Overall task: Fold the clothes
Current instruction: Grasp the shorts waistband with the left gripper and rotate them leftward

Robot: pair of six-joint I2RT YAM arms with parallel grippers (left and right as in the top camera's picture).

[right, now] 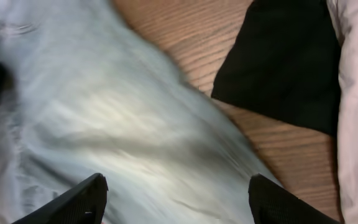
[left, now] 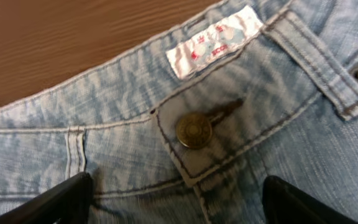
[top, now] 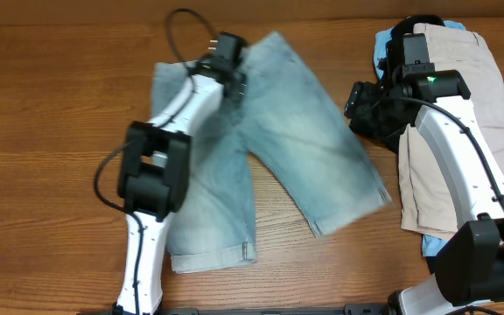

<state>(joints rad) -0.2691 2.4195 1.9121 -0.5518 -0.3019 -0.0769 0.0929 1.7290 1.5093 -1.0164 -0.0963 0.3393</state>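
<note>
Light-blue denim shorts (top: pixel 296 149) lie spread on the wooden table, legs pointing toward the front. My left gripper (top: pixel 226 57) is open over the waistband at the far edge. In the left wrist view its fingers (left: pixel 176 205) straddle the fly below the brass button (left: pixel 193 130) and the white label (left: pixel 213 40). My right gripper (top: pixel 361 105) is open and empty beside the shorts' right leg. In the right wrist view its fingers (right: pixel 176 202) hover over the blurred denim (right: pixel 104 124).
A pile of clothes sits at the right: beige trousers (top: pixel 462 131) on top, a black garment (right: pixel 278 62) and a blue item (top: pixel 381 52) beneath. Bare wood table (top: pixel 51 131) lies left of the shorts.
</note>
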